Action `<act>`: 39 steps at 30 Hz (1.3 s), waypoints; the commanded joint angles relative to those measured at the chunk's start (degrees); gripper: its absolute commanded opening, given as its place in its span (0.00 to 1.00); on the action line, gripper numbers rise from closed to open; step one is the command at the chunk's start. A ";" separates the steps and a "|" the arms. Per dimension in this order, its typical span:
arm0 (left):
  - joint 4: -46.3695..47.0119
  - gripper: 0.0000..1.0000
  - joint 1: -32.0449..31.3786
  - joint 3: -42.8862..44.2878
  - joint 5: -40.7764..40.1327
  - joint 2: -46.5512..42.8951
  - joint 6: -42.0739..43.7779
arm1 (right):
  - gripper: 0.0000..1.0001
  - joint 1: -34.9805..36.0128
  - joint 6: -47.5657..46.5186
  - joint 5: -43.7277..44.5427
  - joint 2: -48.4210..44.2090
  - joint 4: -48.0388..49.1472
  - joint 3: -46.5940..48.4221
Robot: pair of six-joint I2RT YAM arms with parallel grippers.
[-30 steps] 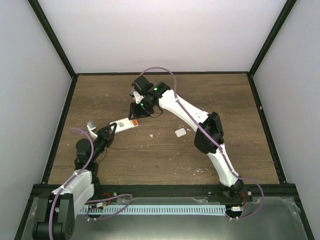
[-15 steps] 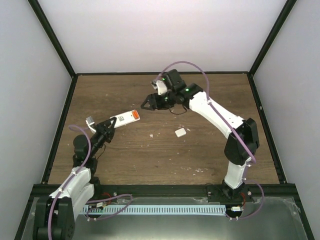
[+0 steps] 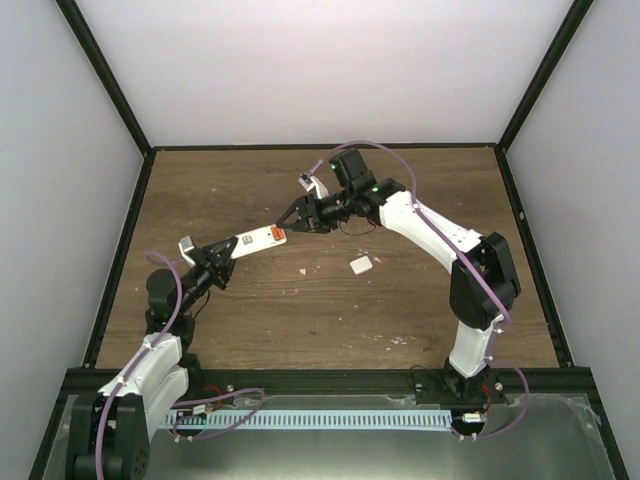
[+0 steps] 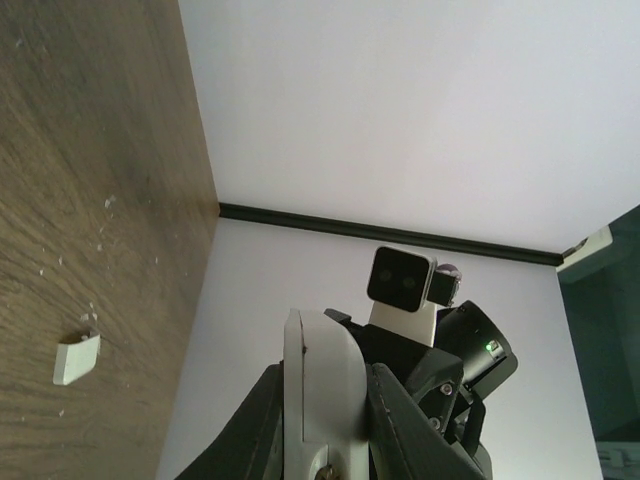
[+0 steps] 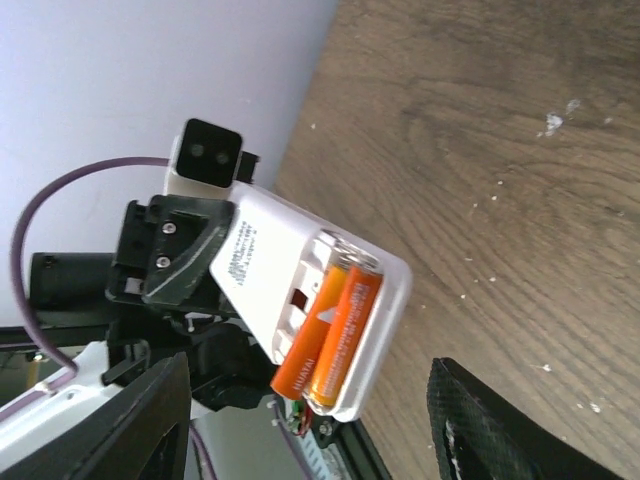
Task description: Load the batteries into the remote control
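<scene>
Grips the remote control in the closed left claw, lifted above the table. Shows both batteries side by side in its uncovered bay. Holds the right claw spread wide, just beside the battery end. Has a loose white cover lying on the table, apart.

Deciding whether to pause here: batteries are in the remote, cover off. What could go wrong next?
1. The batteries sit in the open bay of the remote control, held off the table; one looks raised at an end and could drop out.
2. The left gripper clamps only one end, so a push from the open right gripper might pivot it.
</scene>
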 commanded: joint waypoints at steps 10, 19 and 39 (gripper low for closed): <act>7.20 0.00 -0.26 2.56 2.11 2.51 -5.88 | 0.58 1.50 2.01 -6.73 2.69 1.92 -0.04; 6.80 0.00 -0.28 3.41 2.63 3.16 -4.91 | 0.49 2.53 2.26 -7.26 3.94 2.53 1.65; 6.73 0.00 -0.27 2.63 2.29 3.16 -3.68 | 0.53 2.35 4.37 -10.43 2.42 5.81 1.61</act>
